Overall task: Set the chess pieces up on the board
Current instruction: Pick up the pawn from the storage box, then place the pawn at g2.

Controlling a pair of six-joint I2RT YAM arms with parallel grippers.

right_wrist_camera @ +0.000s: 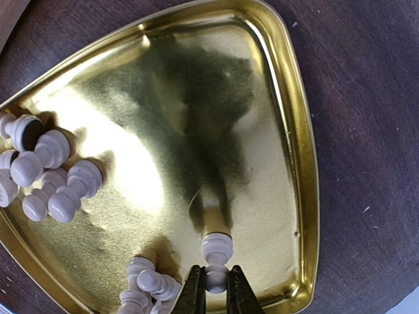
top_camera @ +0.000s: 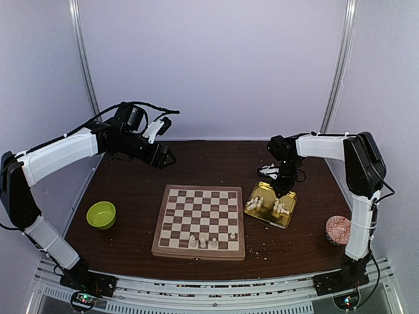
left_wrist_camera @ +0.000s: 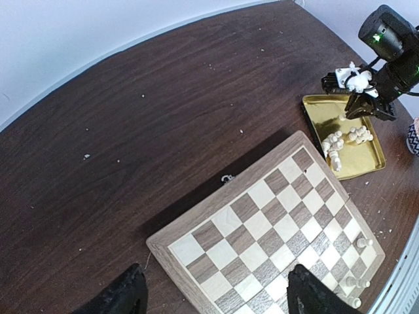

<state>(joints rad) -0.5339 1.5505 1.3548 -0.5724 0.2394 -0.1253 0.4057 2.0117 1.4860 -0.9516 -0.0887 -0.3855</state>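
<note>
Pinched between R gripper (right_wrist_camera: pixel 214 291) tips: one chess piece (right_wrist_camera: pixel 216 252), low in gold tray (right_wrist_camera: pixel 304 163), nr its rim. Lift straight up, w/o knocking neighbouring chess pieces (right_wrist_camera: pixel 46 176); hold firm at neck, carry over to board (top_camera: pixel 200 219), w/ four set on near rows. R arm (top_camera: pixel 327 145): stretched inward, wrist bent down over tray. L gripper (left_wrist_camera: pixel 217 296): spread wide, empty, hovering off board's far-left corner; L arm (top_camera: pixel 59 157) raised, elbow out.

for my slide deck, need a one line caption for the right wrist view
Right gripper shut on a white chess piece in the gold tray, more pieces heaped alongside.
</note>
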